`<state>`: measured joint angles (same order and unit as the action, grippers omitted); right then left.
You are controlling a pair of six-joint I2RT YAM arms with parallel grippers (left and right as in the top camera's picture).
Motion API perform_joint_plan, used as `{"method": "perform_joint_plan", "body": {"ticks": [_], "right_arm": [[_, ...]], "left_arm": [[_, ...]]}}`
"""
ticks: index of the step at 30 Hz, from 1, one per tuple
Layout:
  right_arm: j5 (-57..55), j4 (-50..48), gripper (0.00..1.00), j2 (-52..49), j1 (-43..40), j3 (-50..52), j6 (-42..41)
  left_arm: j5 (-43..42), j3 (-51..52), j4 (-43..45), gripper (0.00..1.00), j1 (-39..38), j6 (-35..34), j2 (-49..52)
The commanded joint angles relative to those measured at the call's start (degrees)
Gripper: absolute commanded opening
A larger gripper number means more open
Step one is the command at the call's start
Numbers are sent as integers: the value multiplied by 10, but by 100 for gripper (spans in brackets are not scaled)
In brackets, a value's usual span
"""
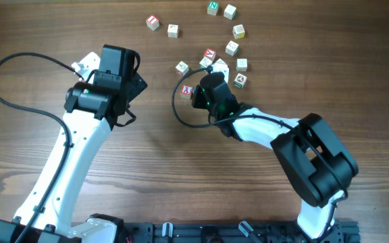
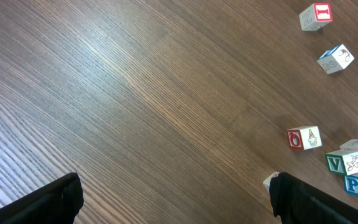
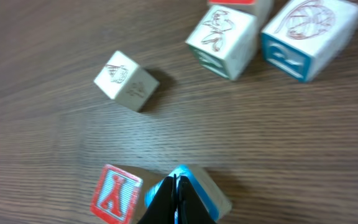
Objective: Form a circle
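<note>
Dark wood-grain desk [image 1: 181, 175] carries the letter cubes [image 1: 231, 47] scattered at back centre; the right gripper [image 3: 174, 193], clenched on nothing, touches the blue cube beside the red-Y cube [image 3: 115, 194] at the scatter's near side, while the released left gripper [image 2: 176, 208] hangs over bare wood further left

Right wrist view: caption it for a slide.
Right gripper, fingers shut, tip at the blue cube beside the red-Y cube; a lone pale cube lies beyond.
</note>
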<state>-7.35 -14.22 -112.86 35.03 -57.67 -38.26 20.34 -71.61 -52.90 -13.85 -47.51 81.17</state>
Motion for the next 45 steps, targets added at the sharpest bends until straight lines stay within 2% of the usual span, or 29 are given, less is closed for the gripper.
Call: {"method": "perform_joint_plan", "body": {"ticks": [1,12,18,29,39,45], "right_arm": [[-30,25,5,18,-5,4,11],[-27,55,5,109,-4,1,42],[30,33,5,78,-4,1,67],[86,-24,4,-11,-4,1,51],[83,-52,5,-38,-4,1,55],[87,-77,5,-39,-5,1,88]], "left_arm": [[12,-2,1,100,2,-5,4],[12,-2,1,100,2,-5,4],[12,-2,1,100,2,-5,4],[12,-2,1,100,2,-5,4],[12,-2,1,100,2,-5,4],[12,-2,1,100,2,-5,4]]}}
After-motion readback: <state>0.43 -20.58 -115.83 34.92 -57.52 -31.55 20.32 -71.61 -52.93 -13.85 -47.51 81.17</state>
